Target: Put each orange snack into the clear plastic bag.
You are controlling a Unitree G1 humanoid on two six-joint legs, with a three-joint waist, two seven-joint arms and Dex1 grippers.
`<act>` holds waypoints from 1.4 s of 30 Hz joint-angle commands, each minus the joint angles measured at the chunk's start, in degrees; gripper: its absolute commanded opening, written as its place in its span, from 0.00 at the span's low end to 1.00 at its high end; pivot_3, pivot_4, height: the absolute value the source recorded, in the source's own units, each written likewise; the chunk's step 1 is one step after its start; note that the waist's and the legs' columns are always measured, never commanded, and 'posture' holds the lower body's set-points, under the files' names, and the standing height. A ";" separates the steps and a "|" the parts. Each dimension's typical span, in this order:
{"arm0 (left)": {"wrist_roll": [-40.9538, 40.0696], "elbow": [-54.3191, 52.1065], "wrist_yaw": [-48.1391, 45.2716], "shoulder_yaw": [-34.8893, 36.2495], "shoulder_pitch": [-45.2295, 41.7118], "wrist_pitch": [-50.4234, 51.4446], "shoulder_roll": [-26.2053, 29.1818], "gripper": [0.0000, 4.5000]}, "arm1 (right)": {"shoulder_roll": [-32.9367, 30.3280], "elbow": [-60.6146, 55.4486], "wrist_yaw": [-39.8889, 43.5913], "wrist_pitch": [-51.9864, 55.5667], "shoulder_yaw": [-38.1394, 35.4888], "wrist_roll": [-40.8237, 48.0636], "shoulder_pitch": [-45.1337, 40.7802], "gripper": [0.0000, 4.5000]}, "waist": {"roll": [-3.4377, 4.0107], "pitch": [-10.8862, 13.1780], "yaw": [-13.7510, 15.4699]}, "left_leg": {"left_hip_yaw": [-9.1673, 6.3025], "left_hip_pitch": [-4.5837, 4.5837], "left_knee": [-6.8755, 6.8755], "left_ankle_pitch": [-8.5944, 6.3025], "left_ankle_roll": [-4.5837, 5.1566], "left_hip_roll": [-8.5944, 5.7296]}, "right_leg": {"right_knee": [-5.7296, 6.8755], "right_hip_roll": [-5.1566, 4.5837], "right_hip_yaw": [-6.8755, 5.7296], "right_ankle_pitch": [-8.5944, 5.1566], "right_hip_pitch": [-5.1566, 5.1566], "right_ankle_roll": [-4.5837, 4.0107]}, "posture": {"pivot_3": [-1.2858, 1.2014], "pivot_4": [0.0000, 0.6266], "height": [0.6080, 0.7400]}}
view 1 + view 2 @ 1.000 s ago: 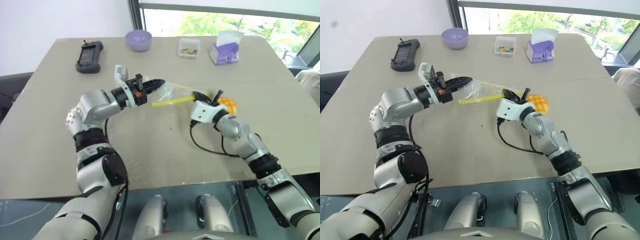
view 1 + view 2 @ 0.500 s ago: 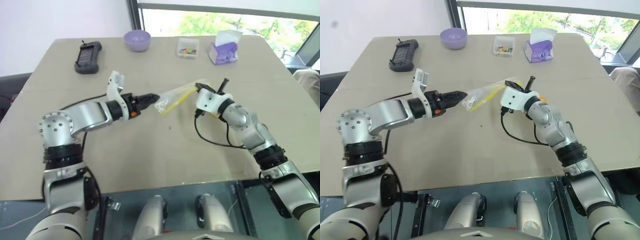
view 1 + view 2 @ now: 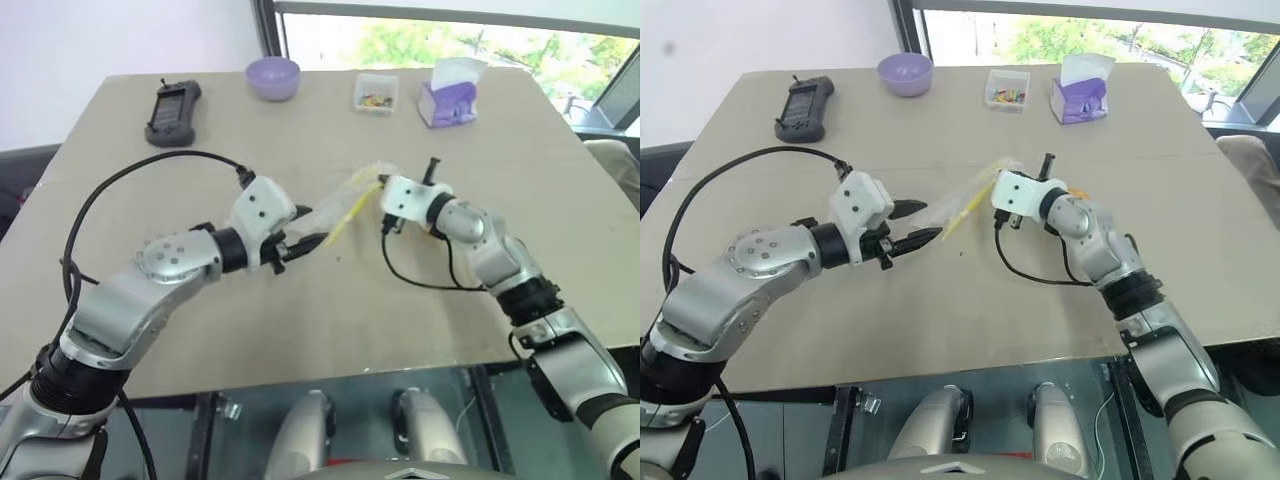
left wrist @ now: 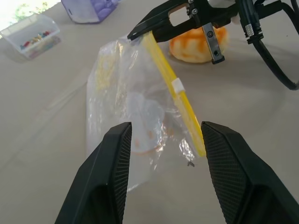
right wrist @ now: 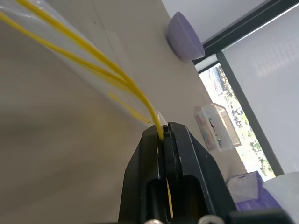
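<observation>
Pinching the yellow seal strip of the clear plastic bag (image 4: 140, 116) between my right gripper (image 5: 164, 135) fingers, I hold it hanging above the middle of the table (image 3: 300, 330), its lower end trailing toward my left gripper (image 3: 912, 224). My left fingers (image 4: 110, 182) stand spread with the bag's bottom edge between them, gripping nothing. The orange snack (image 4: 198, 44) lies on the table just behind my right gripper, whose body and black cable (image 3: 420, 280) stand between it and the bag. Along the far edge sit a black handheld device (image 3: 176, 100), a purple bowl (image 3: 273, 78), a small clear box (image 3: 375, 92) and a purple tissue box (image 3: 450, 95). A second ago my left fingers were pressed shut on the bag's other end; they have since let go, rolled over and drawn back, and the bag now dangles from my right gripper alone.
</observation>
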 commanded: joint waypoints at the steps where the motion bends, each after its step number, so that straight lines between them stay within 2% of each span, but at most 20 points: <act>1: 3.50 -5.03 2.02 -0.90 -0.67 3.91 -1.50 0.55 | 0.97 -1.38 2.07 1.94 -1.00 2.08 -2.23 0.00 | 0.00 0.00 0.01 | -0.01 0.00 0.00 0.00 0.00 0.01 | 0.01 0.01 0.00 0.00 0.00 0.00 | 0.52 0.24 1.00; 10: 9.16 -8.23 5.30 -2.12 -2.92 13.28 -5.16 0.55 | 2.25 -0.50 4.72 4.16 -1.29 4.18 -4.78 0.00 | -0.01 0.01 0.02 | -0.16 0.02 0.00 0.00 0.01 0.04 | 0.06 0.06 0.00 0.00 0.00 0.01 | 0.52 0.24 1.00; 19: 11.94 -9.83 4.82 -3.45 -3.93 14.85 -9.06 0.55 | 2.86 -1.20 6.01 5.44 -1.20 5.29 -5.04 0.00 | -0.01 0.01 0.02 | -0.20 0.03 0.00 0.01 0.00 0.06 | 0.07 0.06 0.00 0.00 0.00 0.00 | 0.52 0.24 1.00; 28: 15.42 -7.12 5.49 -4.59 -3.59 16.02 -12.49 0.55 | 3.43 -1.93 6.15 6.37 -1.18 5.56 -4.78 0.00 | -0.01 0.00 0.02 | -0.20 0.04 0.01 0.01 -0.01 0.06 | 0.07 0.06 0.01 0.01 0.00 0.00 | 0.52 0.24 1.00; 31: 16.17 -6.49 4.70 -4.87 -3.27 15.29 -12.71 0.39 | 3.25 -2.25 6.08 6.59 -1.31 5.55 -4.64 0.00 | -0.01 0.00 0.02 | -0.20 0.04 0.01 0.01 -0.01 0.06 | 0.07 0.06 0.01 0.01 0.00 0.00 | 0.52 0.24 1.00; 34: 16.76 -5.91 4.28 -4.93 -3.28 15.41 -12.86 0.09 | 3.13 -2.42 5.95 6.81 -1.35 5.49 -4.67 0.00 | 0.00 0.01 0.02 | -0.20 0.04 0.01 0.01 -0.01 0.06 | 0.07 0.06 0.01 0.01 0.00 0.00 | 0.52 0.24 1.00; 35: 16.97 -5.81 4.09 -4.94 -3.28 15.45 -12.94 0.03 | 3.05 -2.59 5.90 6.92 -1.39 5.47 -4.63 0.00 | -0.01 0.00 0.02 | -0.20 0.04 0.01 0.01 -0.01 0.06 | 0.07 0.06 0.01 0.01 0.00 0.00 | 0.52 0.24 1.00; 40: 19.58 -4.08 2.94 -5.74 -3.89 14.02 -11.45 0.03 | 2.53 -2.88 5.32 6.86 -1.54 5.02 -4.66 0.00 | -0.01 0.00 0.02 | -0.20 0.04 0.01 0.01 -0.01 0.06 | 0.07 0.06 0.01 0.01 0.00 0.00 | 0.52 0.24 1.00; 42: 22.81 -1.19 2.38 -5.96 -4.16 9.55 -9.62 0.03 | 1.87 -2.79 5.15 6.59 -1.41 4.45 -4.68 0.00 | 0.00 0.00 0.01 | -0.20 0.04 0.01 0.01 -0.01 0.05 | 0.07 0.06 0.01 0.01 0.00 0.00 | 0.52 0.24 1.00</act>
